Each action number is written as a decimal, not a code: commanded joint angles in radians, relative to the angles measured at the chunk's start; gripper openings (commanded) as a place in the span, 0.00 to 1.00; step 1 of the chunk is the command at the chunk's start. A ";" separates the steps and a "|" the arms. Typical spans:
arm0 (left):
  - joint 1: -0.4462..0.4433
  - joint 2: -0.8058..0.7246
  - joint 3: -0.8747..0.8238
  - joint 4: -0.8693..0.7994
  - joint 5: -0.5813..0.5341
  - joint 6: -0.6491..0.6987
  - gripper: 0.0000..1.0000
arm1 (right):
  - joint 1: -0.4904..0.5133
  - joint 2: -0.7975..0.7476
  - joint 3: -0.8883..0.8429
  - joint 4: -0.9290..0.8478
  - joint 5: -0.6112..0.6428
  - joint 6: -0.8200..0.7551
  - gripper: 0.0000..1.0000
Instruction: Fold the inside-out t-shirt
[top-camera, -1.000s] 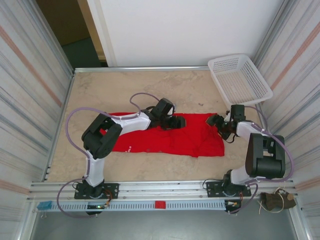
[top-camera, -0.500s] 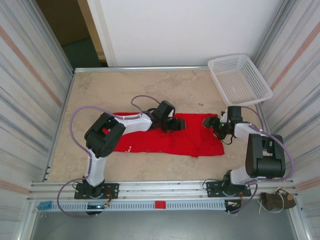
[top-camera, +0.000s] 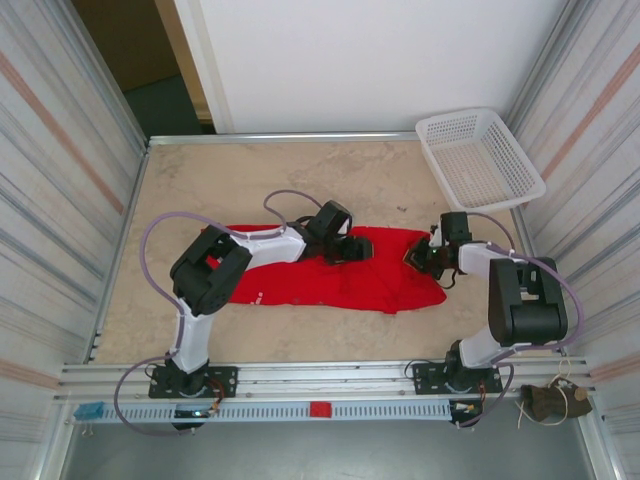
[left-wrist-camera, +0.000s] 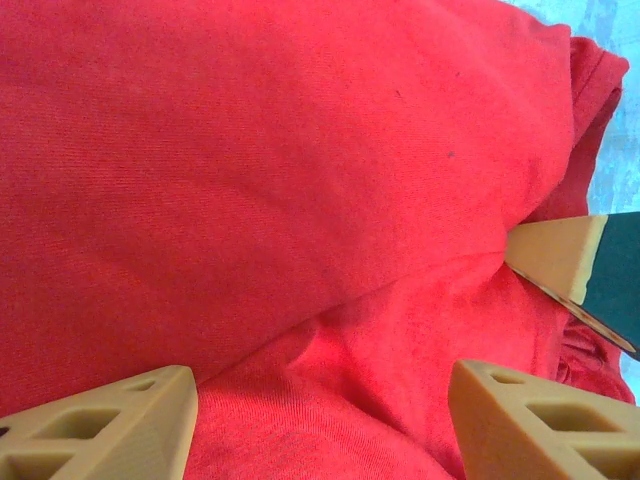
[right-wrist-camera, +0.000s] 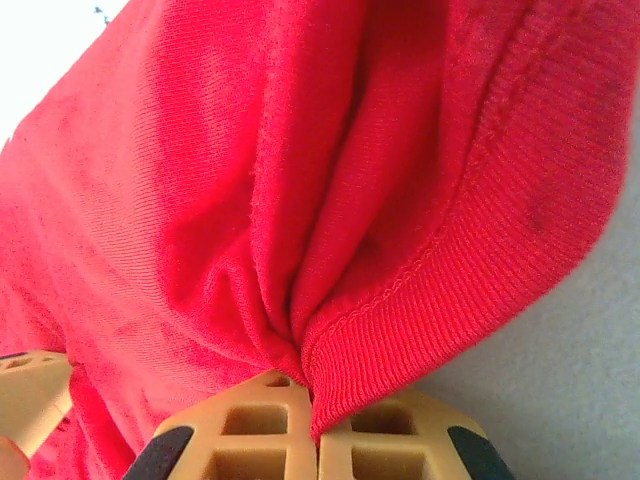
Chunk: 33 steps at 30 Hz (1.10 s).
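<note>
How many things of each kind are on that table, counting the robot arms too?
Red t-shirt: 1
White basket: 1
Robot arms: 2, the left arm and the right arm
Total: 4

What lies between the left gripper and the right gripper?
Red t-shirt cloth, which the right gripper pinches; the top external view shows it.

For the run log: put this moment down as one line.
left gripper: open over t-shirt | right gripper: shut on t-shirt's ribbed edge | t-shirt: lying on table
</note>
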 joint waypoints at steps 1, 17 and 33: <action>0.030 -0.064 0.033 -0.067 -0.018 0.047 0.68 | -0.003 -0.007 0.011 -0.036 0.007 0.027 0.00; 0.335 -0.416 -0.179 -0.255 -0.040 0.173 0.68 | -0.256 -0.368 0.181 -0.516 0.170 -0.049 0.00; 0.513 -0.427 -0.140 -0.355 0.049 0.262 0.68 | 0.330 -0.308 0.442 -0.612 0.470 0.240 0.00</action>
